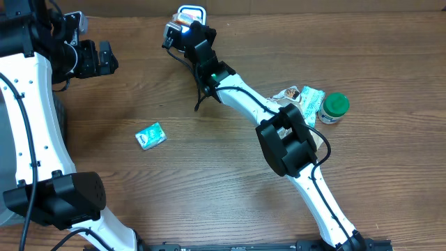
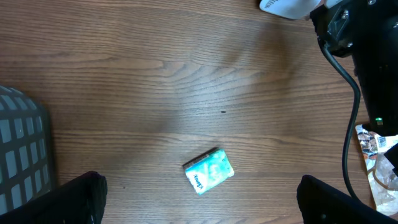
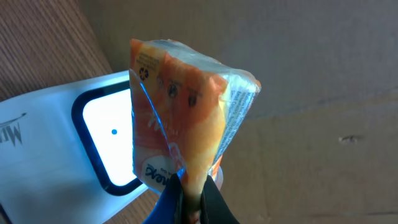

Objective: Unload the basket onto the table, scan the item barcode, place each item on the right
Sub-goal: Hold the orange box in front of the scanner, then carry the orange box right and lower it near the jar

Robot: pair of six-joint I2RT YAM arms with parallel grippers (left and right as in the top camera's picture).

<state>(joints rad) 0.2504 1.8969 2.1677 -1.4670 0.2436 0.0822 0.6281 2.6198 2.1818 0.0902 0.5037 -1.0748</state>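
The orange, glossy plastic packet (image 3: 186,118) is held upright at its lower edge between the two closed fingers of the right gripper (image 3: 193,198). It is pinched tight, and its printed faces are creased into a wedge shape. The packet is positioned just in front of the white plastic barcode scanner (image 3: 43,155), whose dark-framed rectangular window (image 3: 112,137) is lit bright white. Part of that window is covered by the packet in the right wrist view. Whether packet and scanner touch cannot be told. A brown cardboard wall (image 3: 311,74) is seen behind them.

From overhead, the scanner is found at the far edge of the brown wooden table (image 1: 230,195), with the right arm stretched diagonally across the table towards it.

The left gripper (image 1: 104,58) is kept well apart, near the far left corner, with its black jaws spread wide and nothing held between them. Below it, a small teal and white foil packet (image 1: 150,135) is seen lying flat on the bare wood, untouched.

On the right side of the table, a small jar with a green lid (image 1: 334,108) stands just beside some crumpled wrappers (image 1: 303,97). A grey mesh basket (image 2: 22,149) is seen at the left edge of the left wrist view.
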